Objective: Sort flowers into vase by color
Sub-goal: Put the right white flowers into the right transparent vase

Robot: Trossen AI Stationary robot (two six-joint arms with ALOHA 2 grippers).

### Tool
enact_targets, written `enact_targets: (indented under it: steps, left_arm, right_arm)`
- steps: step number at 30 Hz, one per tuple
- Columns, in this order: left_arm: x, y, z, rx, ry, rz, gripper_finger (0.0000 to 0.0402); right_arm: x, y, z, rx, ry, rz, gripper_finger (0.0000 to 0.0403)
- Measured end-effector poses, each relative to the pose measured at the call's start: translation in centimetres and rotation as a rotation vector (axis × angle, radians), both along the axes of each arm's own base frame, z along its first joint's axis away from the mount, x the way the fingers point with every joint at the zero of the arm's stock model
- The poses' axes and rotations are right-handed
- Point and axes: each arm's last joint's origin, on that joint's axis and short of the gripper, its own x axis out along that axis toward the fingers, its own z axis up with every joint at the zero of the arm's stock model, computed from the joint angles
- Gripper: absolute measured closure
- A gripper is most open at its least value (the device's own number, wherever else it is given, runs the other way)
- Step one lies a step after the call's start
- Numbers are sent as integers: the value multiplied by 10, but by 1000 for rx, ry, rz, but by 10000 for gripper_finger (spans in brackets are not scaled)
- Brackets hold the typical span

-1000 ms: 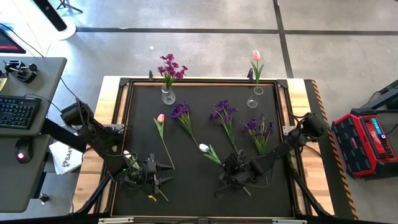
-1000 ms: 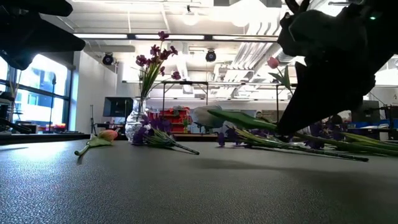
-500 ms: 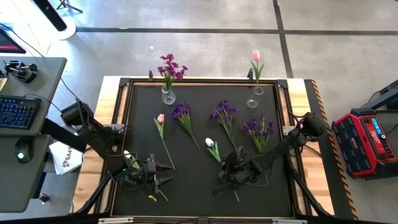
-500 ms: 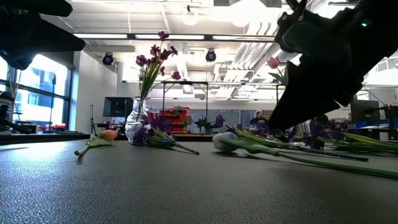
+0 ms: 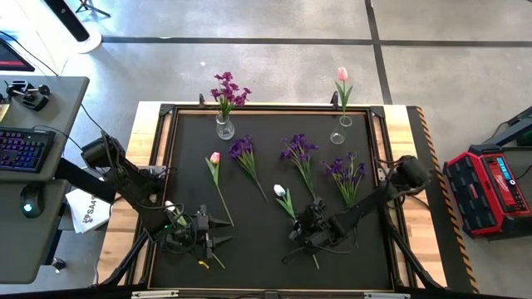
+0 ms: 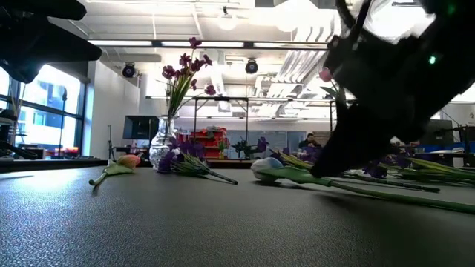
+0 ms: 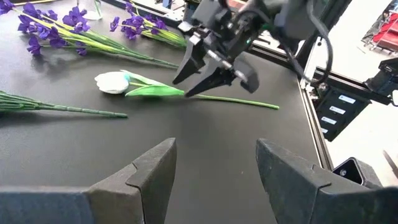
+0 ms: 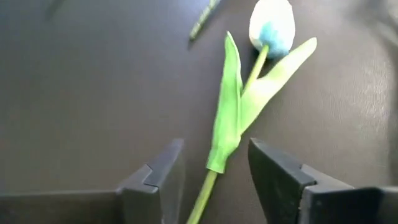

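One white tulip (image 8: 271, 26) lies flat on the table (image 5: 258, 249), its stem between the spread fingers of the right pincer (image 8: 211, 177). Risk: the thin stem slips or rolls as the fingers close, or they scrape the mat. Left pincer (image 7: 214, 171) apart, idle nearby.

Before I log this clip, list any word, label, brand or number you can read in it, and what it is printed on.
"SAA": partial dark letters on the white sheet off the table's left edge, the rest hidden under the left arm.
Red case right of the table: a white logo, too small to read.
Dark box by the table frame in the left wrist view: white label strips, too blurred to read.
Nothing readable on the flowers or vases.
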Motion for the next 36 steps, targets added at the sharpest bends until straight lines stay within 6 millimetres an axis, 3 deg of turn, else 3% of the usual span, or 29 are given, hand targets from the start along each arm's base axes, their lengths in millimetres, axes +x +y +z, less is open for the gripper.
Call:
enact_targets:
  steps: [6, 11, 17, 21, 26, 30, 36]
  left_arm:
    - [0, 0, 0, -1, 0, 0, 193]
    - [0, -2, 1, 48, -6, -16, 193]
    - [0, -25, 14, 244, -96, -18, 193]
    - [12, -39, 13, 332, -93, -21, 193]
    - [47, -43, 0, 357, -44, -132, 193]
    - [75, -43, -10, 373, -30, -194, 193]
    - [98, -51, -10, 442, -173, -237, 193]
  right_arm:
    - [6, -6, -10, 19, 27, -10, 311]
    - [4, -4, -10, -35, 2, -22, 387]
    - [-7, 20, -2, -179, -213, -67, 392]
    - [-12, 39, 6, -233, -340, -40, 398]
    - [-5, 60, 32, -265, -442, 98, 401]
    - [2, 75, 60, -325, -530, 313, 402]
    - [-16, 91, 104, -397, -1009, 731, 402]
